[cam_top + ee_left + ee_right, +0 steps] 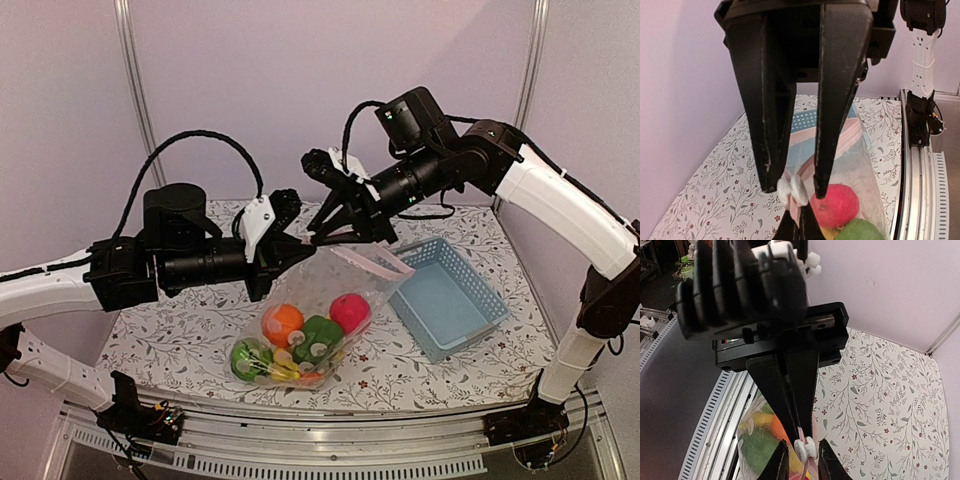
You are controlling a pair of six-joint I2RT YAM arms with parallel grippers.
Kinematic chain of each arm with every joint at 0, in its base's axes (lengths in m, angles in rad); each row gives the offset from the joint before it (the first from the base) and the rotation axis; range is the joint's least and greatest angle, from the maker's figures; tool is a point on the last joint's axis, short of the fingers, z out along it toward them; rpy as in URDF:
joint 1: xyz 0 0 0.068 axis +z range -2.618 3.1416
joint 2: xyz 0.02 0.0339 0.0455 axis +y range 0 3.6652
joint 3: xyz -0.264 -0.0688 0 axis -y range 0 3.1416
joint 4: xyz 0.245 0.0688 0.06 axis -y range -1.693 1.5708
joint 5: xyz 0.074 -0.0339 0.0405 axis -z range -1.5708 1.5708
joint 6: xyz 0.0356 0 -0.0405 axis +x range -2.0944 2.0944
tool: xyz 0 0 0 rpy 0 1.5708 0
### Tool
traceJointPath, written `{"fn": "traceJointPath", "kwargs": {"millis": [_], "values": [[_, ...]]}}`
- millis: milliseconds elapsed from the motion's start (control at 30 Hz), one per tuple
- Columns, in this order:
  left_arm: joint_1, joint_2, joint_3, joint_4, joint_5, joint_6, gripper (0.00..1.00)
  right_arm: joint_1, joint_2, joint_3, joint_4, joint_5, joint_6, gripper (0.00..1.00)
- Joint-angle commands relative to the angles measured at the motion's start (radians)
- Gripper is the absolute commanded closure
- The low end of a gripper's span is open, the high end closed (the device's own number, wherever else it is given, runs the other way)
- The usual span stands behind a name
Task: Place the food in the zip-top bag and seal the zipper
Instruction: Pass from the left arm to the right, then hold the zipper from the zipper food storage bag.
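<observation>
The zip-top bag [322, 292] hangs between both grippers above the table. It holds the food: an orange [283, 322], a red apple [349, 312], a green pepper [318, 338] and other green and yellow pieces. My left gripper [799, 222] is shut on the pink zipper [852, 132] strip at the bag's left end. My right gripper [802, 444] reaches in from above. Its fingers stand on either side of the white slider [806, 449] with slim gaps. In the top view the left gripper [298, 247] and the right gripper [318, 237] almost touch.
The light-blue slotted basket [478, 285] sits on the flower-patterned table [180, 330], right of the bag, with nothing in it. Purple walls close the back and sides. A metal rail [330, 455] runs along the near edge.
</observation>
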Motion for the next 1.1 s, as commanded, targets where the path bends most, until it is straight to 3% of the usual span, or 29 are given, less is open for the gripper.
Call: {"fn": "traceJointPath", "kwargs": {"millis": [0, 367, 633, 733, 800, 1067], "values": [[-0.007, -0.007, 0.008, -0.013, -0.025, 0.011, 0.99, 0.001, 0.025, 0.025, -0.033, -0.004, 0.013, 0.81], [-0.014, -0.01, 0.005, -0.011, -0.033, 0.01, 0.99, 0.0, 0.045, 0.024, -0.02, 0.042, 0.046, 0.81], [-0.018, -0.011, 0.001, -0.011, -0.061, 0.006, 0.99, 0.0, 0.042, 0.025, -0.021, 0.052, 0.052, 0.96], [-0.018, -0.008, 0.0, -0.002, -0.095, -0.006, 0.88, 0.0, 0.043, 0.023, -0.021, 0.054, 0.052, 0.98], [-0.017, -0.005, -0.006, 0.01, -0.096, -0.01, 0.87, 0.0, 0.041, 0.023, -0.019, 0.054, 0.053, 0.98], [-0.016, -0.01, -0.032, 0.066, -0.099, -0.027, 1.0, 0.001, 0.042, 0.018, -0.022, 0.067, 0.053, 0.98]]}}
